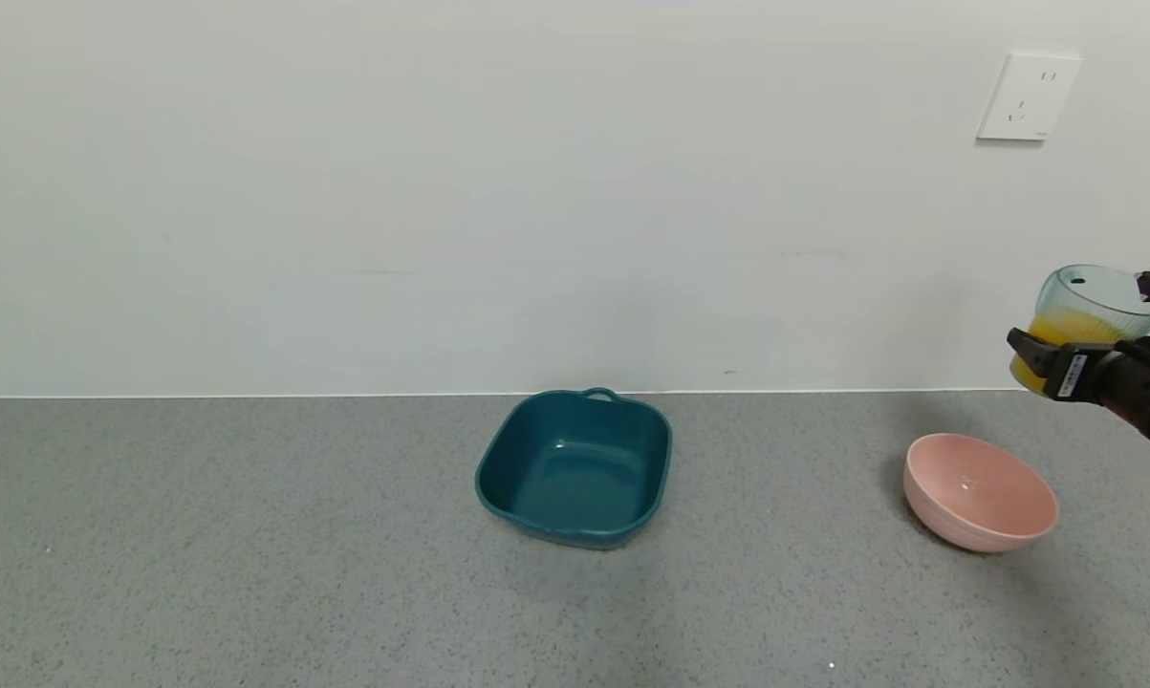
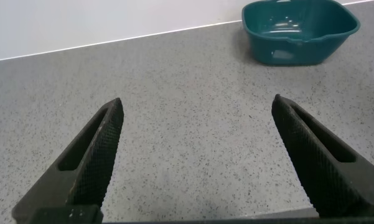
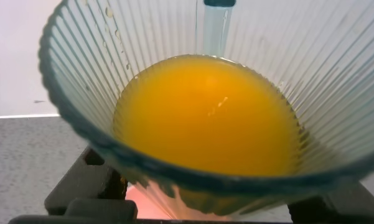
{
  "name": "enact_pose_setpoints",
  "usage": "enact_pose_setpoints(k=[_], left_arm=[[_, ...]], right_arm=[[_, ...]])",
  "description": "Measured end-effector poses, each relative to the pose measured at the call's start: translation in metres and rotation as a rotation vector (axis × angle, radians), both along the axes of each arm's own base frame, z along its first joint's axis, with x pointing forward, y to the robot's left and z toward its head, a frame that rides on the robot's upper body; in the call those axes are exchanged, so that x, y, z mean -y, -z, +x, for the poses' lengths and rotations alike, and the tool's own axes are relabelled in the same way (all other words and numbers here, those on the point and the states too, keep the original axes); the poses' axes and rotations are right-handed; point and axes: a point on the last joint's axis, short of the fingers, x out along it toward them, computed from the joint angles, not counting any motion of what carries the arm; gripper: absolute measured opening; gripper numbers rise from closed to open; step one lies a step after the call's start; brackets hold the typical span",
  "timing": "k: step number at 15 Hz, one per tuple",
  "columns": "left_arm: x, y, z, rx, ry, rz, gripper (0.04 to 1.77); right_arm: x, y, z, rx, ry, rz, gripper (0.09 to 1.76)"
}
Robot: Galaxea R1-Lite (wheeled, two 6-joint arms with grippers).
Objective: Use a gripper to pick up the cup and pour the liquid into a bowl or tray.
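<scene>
My right gripper [image 1: 1079, 311] is shut on the cup [image 1: 1095, 298] and holds it in the air at the far right of the head view. The ribbed blue-green cup is tilted, and orange liquid [image 1: 1072, 331] fills its lower part. The pink bowl [image 1: 947, 527] stands on the grey counter below the cup, slightly to its left. In the right wrist view the cup [image 3: 81, 81] fills the picture, the liquid [image 3: 205, 112] pools inside it, and the bowl [image 3: 150, 203] shows pink underneath. My left gripper [image 2: 196, 102] hangs open over bare counter, out of the head view.
A square dark teal tray [image 1: 575, 524] with a small handle stands mid-counter near the wall, and also shows in the left wrist view [image 2: 299, 55]. A white wall with a socket [image 1: 1027, 97] rises right behind the counter.
</scene>
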Motion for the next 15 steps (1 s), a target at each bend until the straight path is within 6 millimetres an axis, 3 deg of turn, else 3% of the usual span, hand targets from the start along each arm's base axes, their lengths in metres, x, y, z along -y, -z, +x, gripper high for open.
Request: enact_pose_setpoints(k=[5,15], left_arm=[[0.000,0.000,0.000,0.000,0.000,0.000,1.72],[0.000,0.000,0.000,0.000,0.000,0.000,1.72]], right_arm=[[0.038,0.006,-0.017,-0.028,0.019,-0.031,1.37],[0.061,0.026,-0.035,-0.110,0.000,-0.150,1.37]])
